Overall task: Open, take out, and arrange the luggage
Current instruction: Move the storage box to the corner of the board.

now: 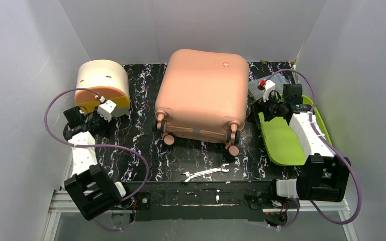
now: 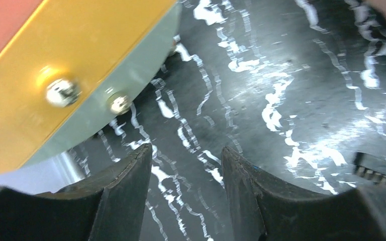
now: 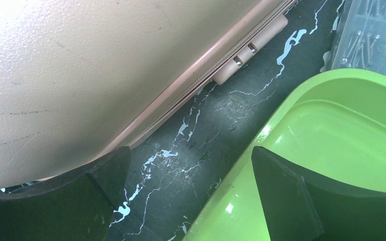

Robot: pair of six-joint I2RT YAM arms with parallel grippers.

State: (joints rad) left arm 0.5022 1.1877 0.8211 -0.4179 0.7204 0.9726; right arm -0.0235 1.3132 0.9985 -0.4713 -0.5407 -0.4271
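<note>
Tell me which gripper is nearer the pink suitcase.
Right. The right gripper hangs close beside the luggage, at the green tray's edge; the left gripper is farther off, by the round box.

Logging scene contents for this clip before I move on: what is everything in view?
suitcase: one, salmon-pink, closed, table centre
drum-shaped box: one, cream-and-orange, far left
tray: one, lime-green, right side
wrench: one, silver, near edge
parts box: one, clear, behind tray
table: one, black marbled
left end effector: one, black, open, by drum-shaped box
right end effector: one, black, open, between suitcase and tray
</note>
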